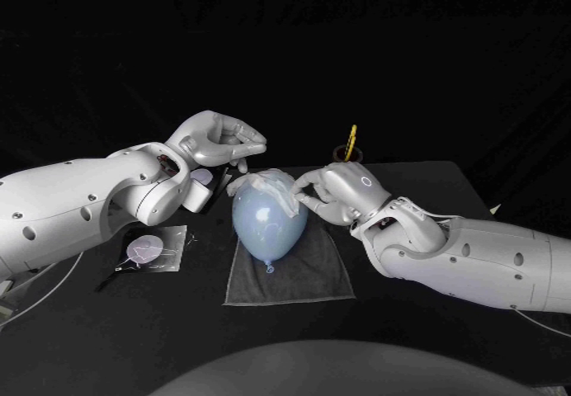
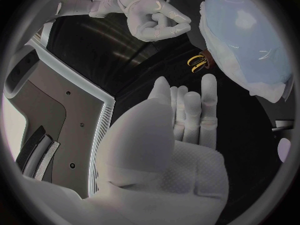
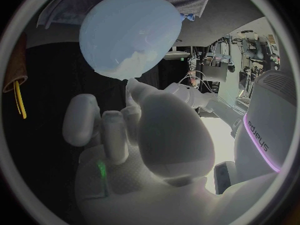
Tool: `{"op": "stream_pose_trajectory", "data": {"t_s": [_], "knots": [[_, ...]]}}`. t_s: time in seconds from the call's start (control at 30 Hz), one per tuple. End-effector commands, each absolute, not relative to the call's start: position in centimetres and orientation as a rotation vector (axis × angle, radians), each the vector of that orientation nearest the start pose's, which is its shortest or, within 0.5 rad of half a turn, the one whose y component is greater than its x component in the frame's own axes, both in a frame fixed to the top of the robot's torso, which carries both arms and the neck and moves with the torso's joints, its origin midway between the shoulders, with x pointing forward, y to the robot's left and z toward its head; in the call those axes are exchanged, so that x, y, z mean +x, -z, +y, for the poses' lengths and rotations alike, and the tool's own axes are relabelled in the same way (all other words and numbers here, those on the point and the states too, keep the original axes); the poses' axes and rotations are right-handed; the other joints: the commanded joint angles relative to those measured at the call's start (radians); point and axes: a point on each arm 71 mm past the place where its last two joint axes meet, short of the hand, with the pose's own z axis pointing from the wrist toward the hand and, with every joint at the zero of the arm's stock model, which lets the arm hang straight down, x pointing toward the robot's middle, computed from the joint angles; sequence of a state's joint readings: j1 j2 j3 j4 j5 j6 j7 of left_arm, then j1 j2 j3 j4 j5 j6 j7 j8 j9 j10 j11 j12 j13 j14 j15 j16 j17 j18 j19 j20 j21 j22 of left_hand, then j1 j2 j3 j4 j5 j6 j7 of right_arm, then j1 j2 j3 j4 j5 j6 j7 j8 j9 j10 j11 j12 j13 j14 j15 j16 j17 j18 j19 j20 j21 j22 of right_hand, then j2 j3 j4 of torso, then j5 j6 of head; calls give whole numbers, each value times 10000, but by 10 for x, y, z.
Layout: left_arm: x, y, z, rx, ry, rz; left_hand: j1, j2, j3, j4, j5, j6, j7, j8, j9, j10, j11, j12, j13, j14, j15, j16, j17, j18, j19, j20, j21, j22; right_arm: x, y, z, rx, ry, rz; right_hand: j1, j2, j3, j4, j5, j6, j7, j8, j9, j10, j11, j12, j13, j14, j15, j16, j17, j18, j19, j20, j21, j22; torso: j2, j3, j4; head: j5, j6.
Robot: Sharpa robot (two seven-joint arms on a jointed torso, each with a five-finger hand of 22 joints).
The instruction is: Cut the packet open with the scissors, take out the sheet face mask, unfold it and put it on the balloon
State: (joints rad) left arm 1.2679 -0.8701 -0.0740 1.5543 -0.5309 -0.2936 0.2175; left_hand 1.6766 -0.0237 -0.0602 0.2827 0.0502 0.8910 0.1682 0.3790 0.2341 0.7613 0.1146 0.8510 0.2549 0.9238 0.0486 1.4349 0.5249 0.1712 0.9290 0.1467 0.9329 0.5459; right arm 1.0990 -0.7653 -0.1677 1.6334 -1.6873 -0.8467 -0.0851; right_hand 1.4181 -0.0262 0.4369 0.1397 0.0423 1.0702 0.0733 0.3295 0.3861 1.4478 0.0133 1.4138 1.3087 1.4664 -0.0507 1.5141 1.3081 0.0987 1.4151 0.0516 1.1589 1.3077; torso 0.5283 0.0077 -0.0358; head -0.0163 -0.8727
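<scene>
Progress looks far along: the mask point(image 1: 271, 183) is draped over the far end of the balloon point(image 1: 269, 221), which rests on a grey towel point(image 1: 312, 276). The opened packet point(image 1: 153, 249) lies off to the left, and the scissors point(image 1: 350, 142) stand in a holder point(image 1: 342, 153) behind. The left hand point(image 1: 218, 140) hovers above, fingers curled in on nothing. The right hand point(image 1: 337, 190) is curled at the mask's edge; I cannot tell whether it pinches it. Smoothing the sheet down probably remains.
</scene>
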Motion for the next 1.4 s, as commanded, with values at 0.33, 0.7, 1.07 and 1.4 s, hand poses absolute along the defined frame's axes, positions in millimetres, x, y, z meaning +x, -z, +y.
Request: {"op": "stream_pose_trajectory", "data": {"t_s": [0.33,0.7,1.07,1.4], "knots": [[485,157,201,-5452,13394,16441,120,-19,81,5,-12,-52,25,-66,-15,-75,11,-62,-15,5,73,-41,-3,114,-72,16,36,13,408,229,-133,-2848,-8766,13390,-983,-2069,-1908,362,84,-2653,951,-1284,-43,-870,747,-1509,-5,-272,668,-657,500,169,-938,532,-2232,472,-2,8,-17,24,1],[485,158,201,-5508,13417,16437,131,-20,90,6,-12,-60,31,-75,-17,-82,16,-64,-17,15,77,-40,16,114,-76,19,39,16,408,246,-130,-2887,-8213,13880,519,-1127,-5402,1505,60,-2840,1093,-1875,-307,-1160,860,-1458,-214,-452,814,-590,351,291,-1031,786,-2587,390,6,12,2,14,1],[485,158,202,-5540,13402,16443,132,-20,91,6,-12,-61,32,-76,-18,-83,17,-65,-17,17,78,-40,19,114,-76,20,40,16,412,249,-129,-2859,-8109,13804,1043,-460,-5590,1440,57,-2247,1029,-1708,-285,-1006,801,-1249,-125,-330,764,-473,479,234,-857,753,-2250,534,1,3,6,26,1],[485,158,203,-5563,13375,16441,154,-9,113,8,-11,-69,40,-87,-21,-89,23,-66,-20,7,83,-44,4,114,-80,24,46,21,411,247,-127,-2787,-8441,13471,2013,895,-5176,1337,64,-621,522,-966,-147,-538,353,-811,221,60,405,-205,964,78,-414,464,-1290,906,4,7,-7,34,1]]}}
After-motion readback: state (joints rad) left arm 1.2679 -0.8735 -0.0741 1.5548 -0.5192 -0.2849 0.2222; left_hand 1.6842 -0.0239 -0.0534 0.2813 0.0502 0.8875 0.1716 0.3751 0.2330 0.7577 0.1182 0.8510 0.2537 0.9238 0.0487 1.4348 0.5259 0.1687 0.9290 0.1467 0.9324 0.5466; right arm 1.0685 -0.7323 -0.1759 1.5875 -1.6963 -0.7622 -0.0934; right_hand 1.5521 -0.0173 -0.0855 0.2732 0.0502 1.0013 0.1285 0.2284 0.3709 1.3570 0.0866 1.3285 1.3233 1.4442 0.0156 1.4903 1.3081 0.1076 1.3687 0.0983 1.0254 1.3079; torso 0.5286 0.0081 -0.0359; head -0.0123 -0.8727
